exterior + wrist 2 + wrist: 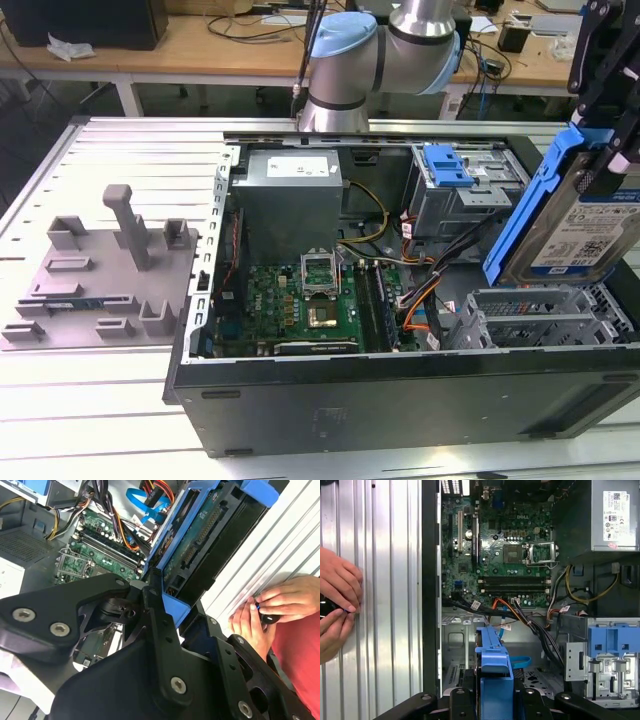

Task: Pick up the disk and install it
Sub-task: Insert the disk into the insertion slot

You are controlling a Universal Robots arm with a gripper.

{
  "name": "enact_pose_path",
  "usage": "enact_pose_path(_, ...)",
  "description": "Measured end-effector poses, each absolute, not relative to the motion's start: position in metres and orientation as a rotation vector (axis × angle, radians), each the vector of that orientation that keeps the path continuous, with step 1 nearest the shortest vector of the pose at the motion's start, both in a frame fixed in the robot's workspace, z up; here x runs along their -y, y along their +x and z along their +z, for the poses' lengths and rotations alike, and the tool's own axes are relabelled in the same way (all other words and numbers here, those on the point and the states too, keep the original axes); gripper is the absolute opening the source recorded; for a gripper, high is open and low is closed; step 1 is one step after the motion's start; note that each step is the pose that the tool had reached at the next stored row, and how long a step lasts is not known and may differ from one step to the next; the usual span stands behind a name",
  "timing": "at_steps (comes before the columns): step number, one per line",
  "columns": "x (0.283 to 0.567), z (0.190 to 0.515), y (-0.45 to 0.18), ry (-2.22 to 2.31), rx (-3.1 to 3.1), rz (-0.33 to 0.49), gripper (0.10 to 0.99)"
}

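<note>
Gripper is clenched on the disk and holds it by the upper part of its blue bracket. The disk hangs on its edge, a little tilted, with the white-and-blue label turned toward the exterior camera. It is at the exterior view's right, over a corner of the open computer case and just above the grey drive cage; I cannot tell whether the disk and the cage touch. In the first wrist view the bracket stands between the black parts of the gripper and points into the case.

Beside the case, in both wrist views, a person's hands rest on the ribbed metal bench and hold a small dark object.

Deeper in the case lies the green motherboard, with orange and black cables between it and the drive cage. Behind the motherboard stands the plain grey power-supply box; at the exterior view's right of this box is a square blue latch on a grey metal cage.

On the bench at the exterior view's left, well apart from the case, lies a grey fixture with upright posts. Behind the case rises the arm, grey and light blue; farthest are wooden desks with cables on them.
</note>
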State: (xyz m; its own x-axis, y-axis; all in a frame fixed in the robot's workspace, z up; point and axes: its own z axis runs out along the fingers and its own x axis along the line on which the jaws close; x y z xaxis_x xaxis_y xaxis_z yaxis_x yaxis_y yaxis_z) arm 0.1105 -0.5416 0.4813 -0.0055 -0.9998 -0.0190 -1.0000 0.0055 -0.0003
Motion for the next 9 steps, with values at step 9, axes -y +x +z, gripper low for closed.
enact_pose_path(9,0.5416,0.4750,0.1109,-2.209,-2.221,0.014,0.369)
